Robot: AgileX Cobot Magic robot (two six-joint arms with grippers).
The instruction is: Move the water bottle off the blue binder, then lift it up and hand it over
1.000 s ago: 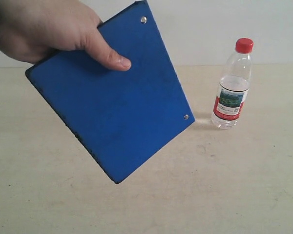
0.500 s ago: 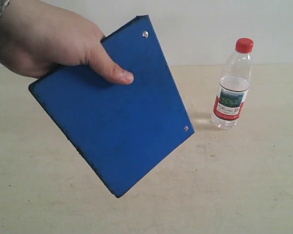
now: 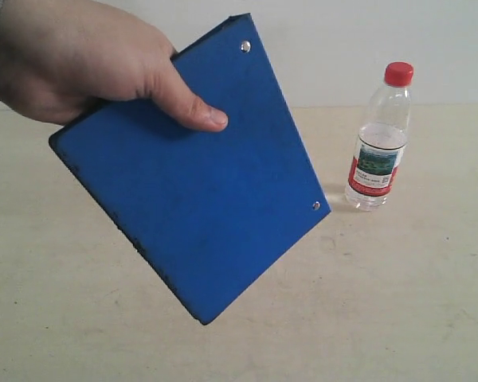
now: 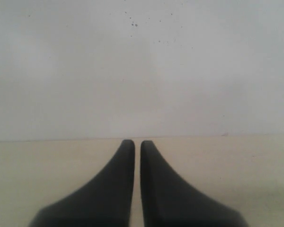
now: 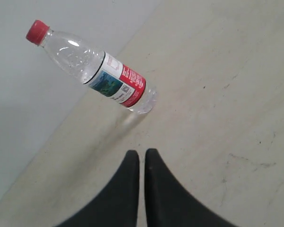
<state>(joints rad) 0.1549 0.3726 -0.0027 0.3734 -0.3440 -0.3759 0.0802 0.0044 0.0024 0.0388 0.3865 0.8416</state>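
While the water bottle [image 3: 378, 143] is standing at right, a hand [image 3: 72, 68] is clasping the blue binder [image 3: 199, 199]. Its thumb [image 3: 193, 107] is pressing the cover.

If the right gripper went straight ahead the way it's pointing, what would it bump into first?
Probably the water bottle. Its lower end stands right ahead of the right gripper, whose jaws are shut. Only table shows between them, though depth is hard to judge.
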